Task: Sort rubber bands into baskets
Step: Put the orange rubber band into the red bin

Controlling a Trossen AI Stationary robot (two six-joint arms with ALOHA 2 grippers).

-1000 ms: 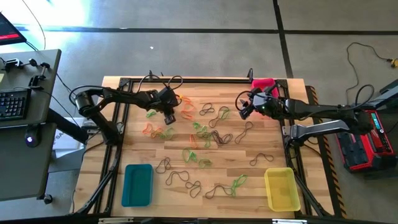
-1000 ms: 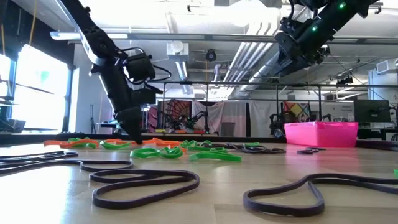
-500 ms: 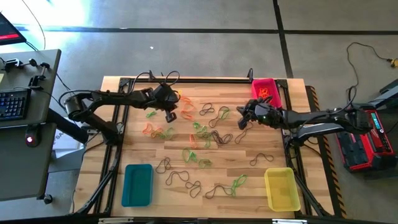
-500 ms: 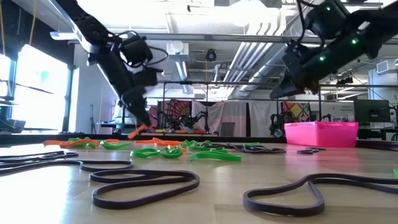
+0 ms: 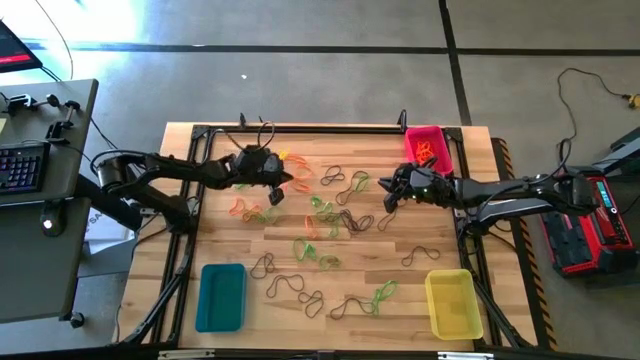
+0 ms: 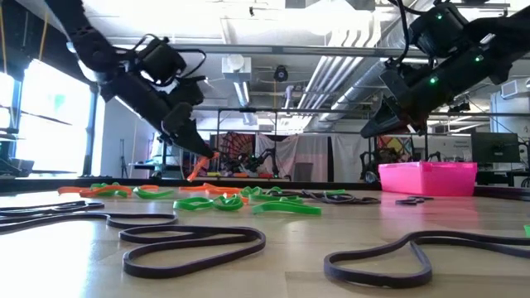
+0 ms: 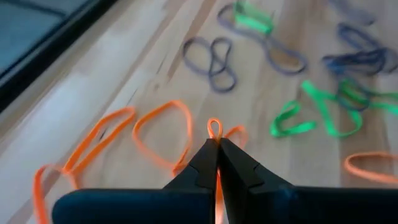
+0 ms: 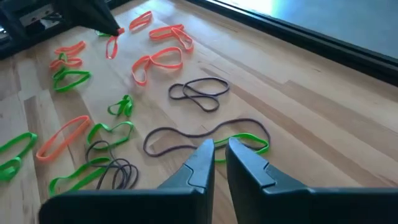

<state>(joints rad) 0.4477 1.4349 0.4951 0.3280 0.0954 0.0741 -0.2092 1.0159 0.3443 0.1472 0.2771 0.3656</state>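
Note:
Orange (image 5: 300,165), green (image 5: 320,215) and dark (image 5: 290,285) rubber bands lie scattered flat on the wooden table. My left gripper (image 7: 216,148) is raised over the far left part of the pile and shut on an orange band (image 6: 195,170); the right wrist view shows it too (image 8: 115,29). My right gripper (image 8: 219,152) hovers above the bands on the right, near the pink basket (image 5: 424,145). Its fingers stand a narrow gap apart with nothing between them. The teal basket (image 5: 221,296) and the yellow basket (image 5: 452,302) stand at the near edge. My left gripper pinches the orange band between its two fingertips. A small loop of the band (image 7: 214,128) pokes out past the tips. The fingers slant down, coming from the table's left. The rest of the band (image 8: 112,47) hangs slack below them, clear of the table.
The pink basket (image 6: 426,178) holds some orange bands. A black frame (image 5: 300,128) runs along the table's far edge and its sides. A dark and a green band (image 8: 205,140) lie just ahead of my right gripper.
My left gripper has risen from the table and tipped closer to level, taking an orange band with it; the band now hangs clear of the table. My right gripper has come down toward the bands and tipped closer to level.

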